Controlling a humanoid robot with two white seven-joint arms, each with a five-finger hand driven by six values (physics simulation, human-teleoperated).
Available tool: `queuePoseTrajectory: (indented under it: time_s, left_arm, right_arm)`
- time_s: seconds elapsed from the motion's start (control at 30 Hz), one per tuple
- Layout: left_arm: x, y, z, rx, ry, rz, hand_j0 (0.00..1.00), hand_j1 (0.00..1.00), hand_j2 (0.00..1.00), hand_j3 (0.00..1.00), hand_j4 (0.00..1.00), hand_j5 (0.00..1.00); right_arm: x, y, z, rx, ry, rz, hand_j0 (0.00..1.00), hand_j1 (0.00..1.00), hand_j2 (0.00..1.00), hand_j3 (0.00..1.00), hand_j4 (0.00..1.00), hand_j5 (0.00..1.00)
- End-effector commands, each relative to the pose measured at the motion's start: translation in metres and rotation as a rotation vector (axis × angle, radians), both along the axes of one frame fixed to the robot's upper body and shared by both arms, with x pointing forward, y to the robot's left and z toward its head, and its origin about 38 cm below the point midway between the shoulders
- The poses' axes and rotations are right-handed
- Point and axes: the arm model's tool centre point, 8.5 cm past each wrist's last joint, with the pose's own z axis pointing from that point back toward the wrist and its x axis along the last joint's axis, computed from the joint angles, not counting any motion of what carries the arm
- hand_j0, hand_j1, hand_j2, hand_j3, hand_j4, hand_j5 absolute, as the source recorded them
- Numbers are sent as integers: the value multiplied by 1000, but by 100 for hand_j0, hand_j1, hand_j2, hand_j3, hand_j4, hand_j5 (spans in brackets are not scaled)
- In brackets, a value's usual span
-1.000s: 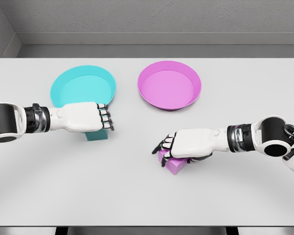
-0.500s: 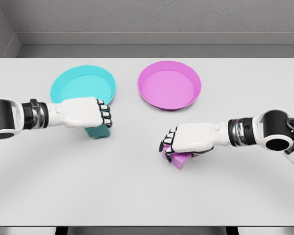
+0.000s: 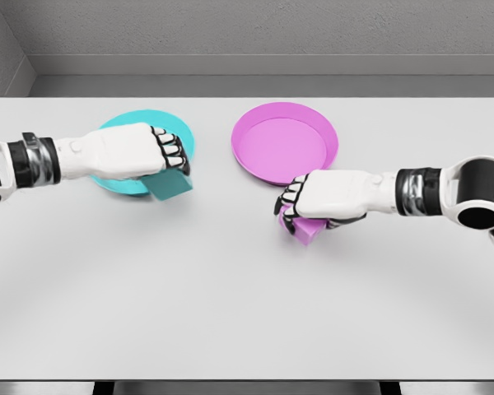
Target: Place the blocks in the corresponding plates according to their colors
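My left hand [image 3: 160, 160] is shut on the teal block [image 3: 170, 186], which hangs tilted below its fingers at the near edge of the teal plate [image 3: 177, 132]. The hand covers much of that plate. My right hand [image 3: 300, 206] is shut on the pink block [image 3: 305, 231], lifted off the table just in front of the pink plate [image 3: 285, 144]. Only the lower corner of the pink block shows under the fingers.
Both plates stand on a white table [image 3: 230, 296] that stops short of a grey wall at the back. The table's front edge runs along the bottom of the view.
Both hands have risen and moved toward the back with their blocks. The left now overlaps the teal plate; the right has come up close to the pink plate.
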Motion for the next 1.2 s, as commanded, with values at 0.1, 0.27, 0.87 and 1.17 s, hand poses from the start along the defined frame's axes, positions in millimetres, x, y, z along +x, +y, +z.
queuePoseTrajectory:
  time_s: [0.1,0.27,0.87,1.17]
  left_arm:
    - [27,46,-7,-47,52,167,46,46,46,46,46,46]
    - [39,71,-23,-35,91,258,46,46,46,46,46,46]
    - [66,43,-43,13,97,262,86,86,86,86,86,86]
    - [68,45,-36,3,87,265,100,100,100,100,100,100]
  right_arm:
    - [10,-5,11,19,-19,-61,50,50,50,50,50,50]
    - [34,-1,18,45,-23,-125,50,50,50,50,50,50]
    - [95,14,29,100,-2,-317,50,50,50,50,50,50]
    - [114,26,34,132,23,-465,50,50,50,50,50,50]
